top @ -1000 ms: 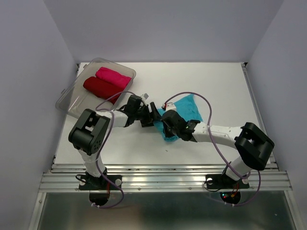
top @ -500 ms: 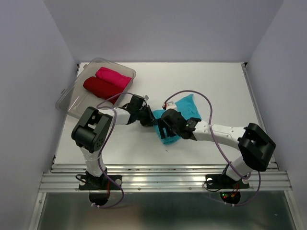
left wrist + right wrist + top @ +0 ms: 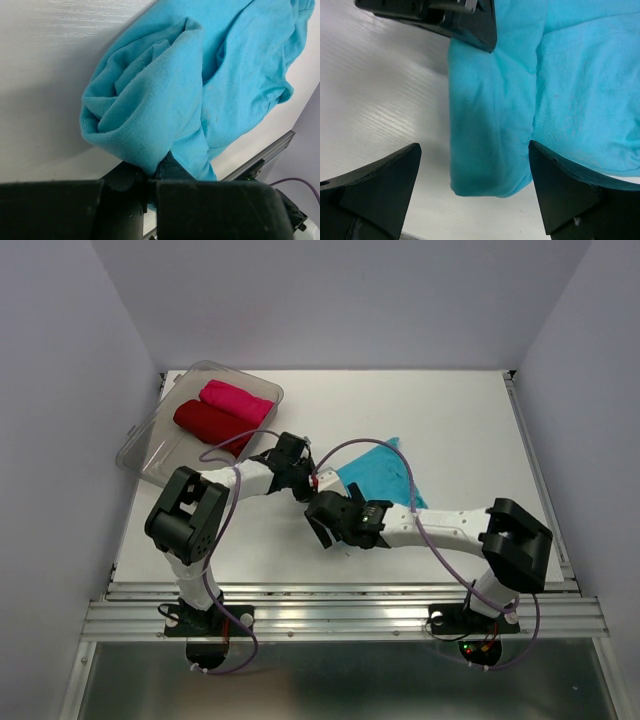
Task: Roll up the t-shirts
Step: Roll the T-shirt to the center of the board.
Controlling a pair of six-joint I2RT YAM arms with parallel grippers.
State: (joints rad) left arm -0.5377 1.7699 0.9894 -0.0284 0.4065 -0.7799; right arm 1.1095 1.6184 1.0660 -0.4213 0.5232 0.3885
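The turquoise t-shirt (image 3: pixel 378 472) lies mid-counter (image 3: pixel 450 410), partly rolled.

1. Left pincer (image 3: pixel 151 172): clenched on a fold at one end of the rolled portion.
2. Right pincer (image 3: pixel 473 150): released, jaws wide, straddling the opposite end of the roll and gripping nothing.
3. Governing relation: the roll's long axis runs from the left pincer toward the right pincer, so the right jaws stand across it. The unrolled cloth spreads to the far right of the roll.
4. I judge the right arm is the better placed to take the free end.
5. Hidden: in the top view both wrists cover the roll, and I cannot count its turns.

The dark red t-shirt (image 3: pixel 208 426) and pink t-shirt (image 3: pixel 238 402) lie rolled in the clear tub (image 3: pixel 138 454), far left.
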